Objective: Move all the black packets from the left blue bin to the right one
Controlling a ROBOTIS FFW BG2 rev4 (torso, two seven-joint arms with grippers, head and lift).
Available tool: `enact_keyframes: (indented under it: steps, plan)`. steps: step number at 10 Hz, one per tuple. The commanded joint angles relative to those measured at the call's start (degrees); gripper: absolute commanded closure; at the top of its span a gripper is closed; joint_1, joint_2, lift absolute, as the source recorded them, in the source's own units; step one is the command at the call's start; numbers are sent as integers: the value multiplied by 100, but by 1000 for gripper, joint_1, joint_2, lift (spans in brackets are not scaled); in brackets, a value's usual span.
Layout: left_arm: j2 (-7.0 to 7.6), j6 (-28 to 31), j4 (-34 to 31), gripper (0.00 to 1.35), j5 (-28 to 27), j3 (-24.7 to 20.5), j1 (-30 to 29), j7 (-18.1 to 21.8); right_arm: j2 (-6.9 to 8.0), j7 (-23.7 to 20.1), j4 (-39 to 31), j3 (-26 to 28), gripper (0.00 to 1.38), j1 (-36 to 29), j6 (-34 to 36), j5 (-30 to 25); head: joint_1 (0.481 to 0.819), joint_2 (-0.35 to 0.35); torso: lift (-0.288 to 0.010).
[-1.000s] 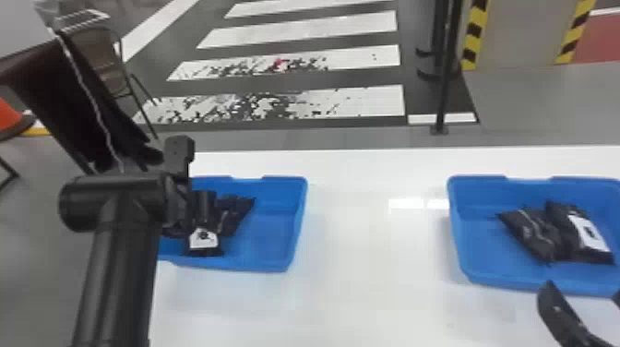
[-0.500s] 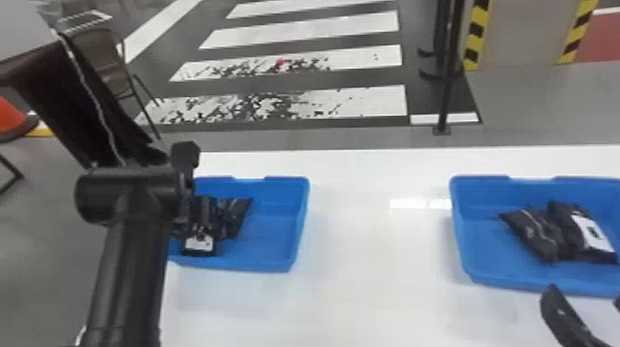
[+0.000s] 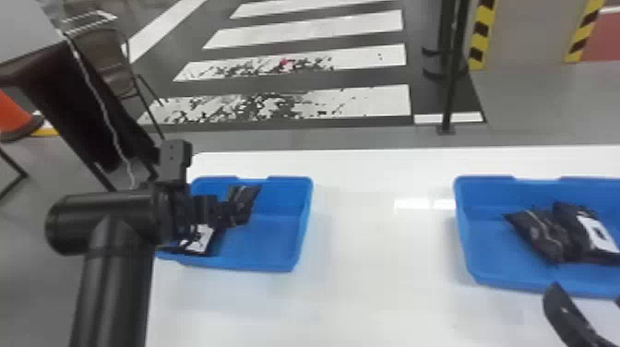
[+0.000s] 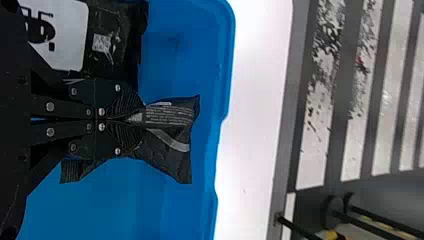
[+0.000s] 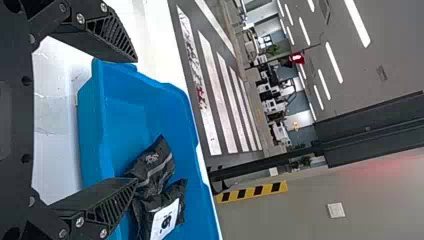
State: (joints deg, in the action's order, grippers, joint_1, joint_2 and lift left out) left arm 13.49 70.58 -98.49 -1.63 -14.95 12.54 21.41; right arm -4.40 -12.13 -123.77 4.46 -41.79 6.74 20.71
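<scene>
White table (image 3: 369, 295), left gripper (image 3: 226, 214) pinching black packet (image 4: 169, 131), right gripper (image 3: 586, 293) spread

From my remote station I count two blue bins, the left bin (image 3: 277, 240) and the right bin (image 3: 489, 258), on one counter (image 3: 378, 286). The right holds two black packets (image 3: 542, 233), the left at least two (image 3: 242, 203). Two end effectors, the left end effector (image 3: 226, 212) and the right end effector (image 3: 586, 295), complete the scene.

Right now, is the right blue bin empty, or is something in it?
Not empty: the right blue bin has a black packet in it, and beside that a white-labelled packet.
</scene>
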Motion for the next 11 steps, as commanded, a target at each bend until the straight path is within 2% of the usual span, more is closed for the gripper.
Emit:
enact_keyframes:
  steps: [1,2,3,7,9,11]
  plan:
    - [-31,-111,-1183,1216,528,-13,-621,65,-17,-44,-131,0,190,45,56,20,695,228,-138]
    - [-66,-266,-1787,1216,974,67,-1000,144,-17,-132,-272,-11,196,116,183,32,695,215,-138]
    - [-66,-477,-1886,1216,1591,261,-1169,250,-26,-255,-328,-91,194,228,281,226,695,170,-138]
    - [-75,-618,-2462,1214,2345,1141,-1408,399,-131,-791,-623,-468,196,805,1224,843,695,67,-138]
    - [-92,-660,-2659,1214,2711,1484,-1450,452,-131,-1011,-370,-537,196,1255,1561,980,695,42,-138]
    - [-66,-632,-2884,1214,2905,1861,-1464,487,-122,-1011,-5,-548,196,1606,1463,1174,695,-9,-138]
